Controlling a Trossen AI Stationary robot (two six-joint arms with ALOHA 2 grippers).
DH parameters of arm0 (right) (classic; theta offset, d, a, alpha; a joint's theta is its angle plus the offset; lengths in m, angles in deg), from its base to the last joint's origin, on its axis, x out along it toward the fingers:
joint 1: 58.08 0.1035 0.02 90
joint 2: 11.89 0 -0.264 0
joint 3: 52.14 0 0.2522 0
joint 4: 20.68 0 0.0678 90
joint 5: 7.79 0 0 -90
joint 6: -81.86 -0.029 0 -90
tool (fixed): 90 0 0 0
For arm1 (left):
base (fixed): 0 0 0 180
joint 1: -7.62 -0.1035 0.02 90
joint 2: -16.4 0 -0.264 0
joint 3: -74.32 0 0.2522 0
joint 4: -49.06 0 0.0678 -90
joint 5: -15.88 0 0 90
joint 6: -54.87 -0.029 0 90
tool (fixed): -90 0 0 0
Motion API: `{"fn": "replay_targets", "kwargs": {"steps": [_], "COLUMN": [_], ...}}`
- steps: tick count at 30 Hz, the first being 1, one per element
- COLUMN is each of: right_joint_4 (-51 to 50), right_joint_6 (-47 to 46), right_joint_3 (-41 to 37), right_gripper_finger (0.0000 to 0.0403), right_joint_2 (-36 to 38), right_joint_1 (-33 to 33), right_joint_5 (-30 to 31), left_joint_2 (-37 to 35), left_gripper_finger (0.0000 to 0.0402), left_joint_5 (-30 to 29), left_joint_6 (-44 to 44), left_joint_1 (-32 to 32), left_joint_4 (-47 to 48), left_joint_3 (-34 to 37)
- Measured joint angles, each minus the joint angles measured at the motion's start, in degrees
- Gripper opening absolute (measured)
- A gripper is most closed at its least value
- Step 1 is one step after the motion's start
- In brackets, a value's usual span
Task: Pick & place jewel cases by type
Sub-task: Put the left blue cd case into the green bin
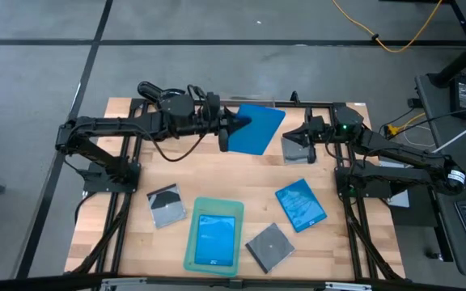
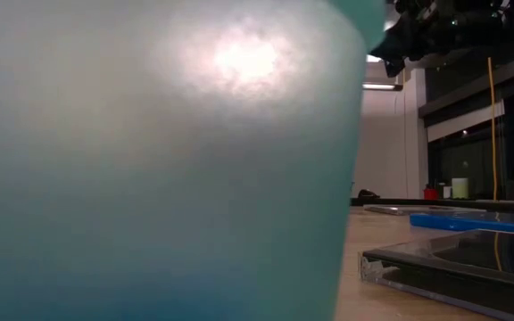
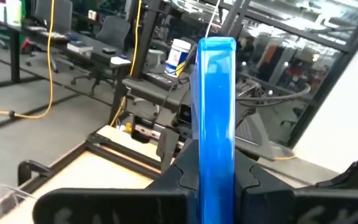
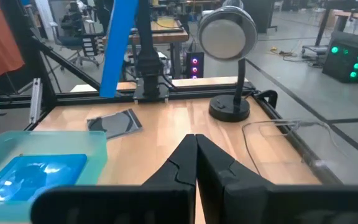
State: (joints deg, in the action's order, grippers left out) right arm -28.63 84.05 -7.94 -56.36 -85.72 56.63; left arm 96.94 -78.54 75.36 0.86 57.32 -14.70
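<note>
We see the tray [image 1: 189, 242] at the table's [image 1: 217, 174] near edge, one case [image 1: 216, 239] lying in it. Left of the tray lies a case [image 1: 166, 205]; right of it another [image 1: 269, 245], and farther right a fourth [image 1: 301, 204]. At the far edge the left claw [image 1: 226, 132] holds a case [image 1: 259, 129] off the table — the right claw [image 1: 299, 139] just beside it.

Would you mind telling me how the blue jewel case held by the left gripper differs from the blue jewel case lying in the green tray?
The held blue jewel case is clamped in the left gripper above the table's far side; the tray's blue jewel case lies flat inside the green tray near the front. The held one is untouched by any surface; the other rests ungripped. Both are bright blue and oblong.
</note>
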Motion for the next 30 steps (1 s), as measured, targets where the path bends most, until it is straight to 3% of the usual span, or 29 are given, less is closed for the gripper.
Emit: {"fn": "replay_targets", "kwargs": {"steps": [9,17,24,30], "right_joint_4": [-1.23,-4.39,-4.94,-4.99], "right_joint_6": [2.70,7.11,7.39,7.39], "right_joint_3": [0.00,0.00,0.00,0.00], "right_gripper_finger": [0.0006,0.0006,0.0006,0.0006], "right_joint_2": [1.41,4.42,5.81,5.92], "right_joint_1": [0.13,0.22,0.24,0.24], "right_joint_5": [-2.28,-8.63,-9.09,-9.07], "left_joint_2": [0.00,0.00,0.00,0.00], "left_gripper_finger": [0.0017,0.0017,0.0017,0.0017], "left_joint_5": [-3.43,-18.09,-33.29,-37.04], "left_joint_6": [11.92,20.22,21.69,25.83], "left_joint_1": [3.54,13.22,23.20,30.10], "left_joint_4": [-0.03,0.15,0.17,2.52], "left_joint_3": [0.00,0.00,0.00,0.00]}}
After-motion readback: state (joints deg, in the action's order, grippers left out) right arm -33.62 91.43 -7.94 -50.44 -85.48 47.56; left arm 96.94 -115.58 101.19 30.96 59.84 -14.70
